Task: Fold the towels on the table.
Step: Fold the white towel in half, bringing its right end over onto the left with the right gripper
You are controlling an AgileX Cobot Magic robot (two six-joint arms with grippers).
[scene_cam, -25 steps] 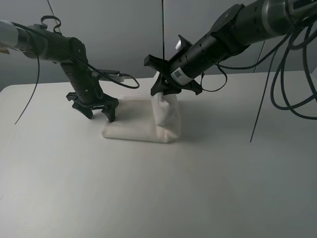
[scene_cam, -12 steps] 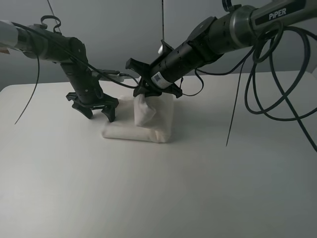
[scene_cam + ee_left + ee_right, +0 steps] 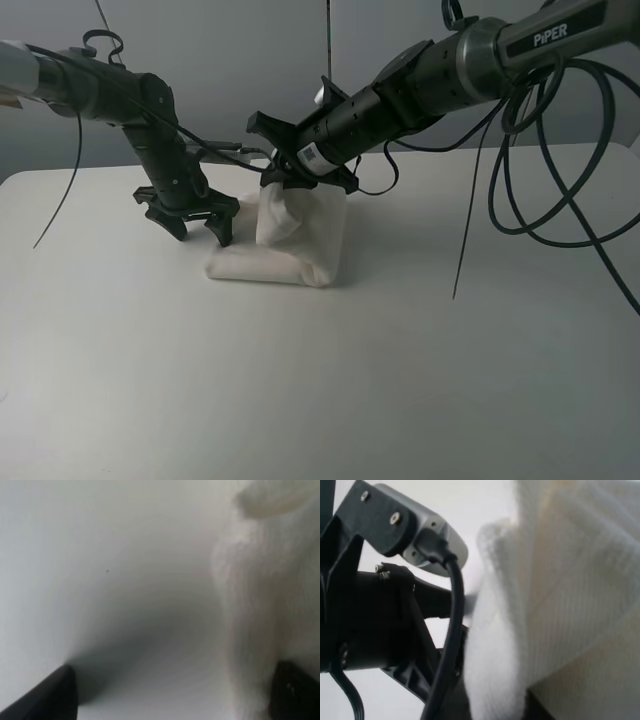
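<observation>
The white towel (image 3: 300,250) lies folded on the table (image 3: 320,380). My right gripper (image 3: 284,190) is shut on one edge of it and holds that flap up over the folded part, leaning toward the left side. In the right wrist view the lifted cloth (image 3: 560,595) fills the right half of the frame, with the left arm (image 3: 380,625) beside it. My left gripper (image 3: 203,233) stands open at the towel's left edge, tips down near the tabletop. In the left wrist view one dark fingertip (image 3: 55,695) is over bare table and the other sits by the towel (image 3: 260,610).
Black cables (image 3: 540,170) hang in loops from the right arm over the table's right side. A thin cable (image 3: 60,190) trails from the left arm. The table's rounded back-left corner (image 3: 15,180) is near the left arm.
My right gripper has carried the lifted towel flap leftward across the folded towel, toward the left gripper. The left arm has stayed where it was, still open.
</observation>
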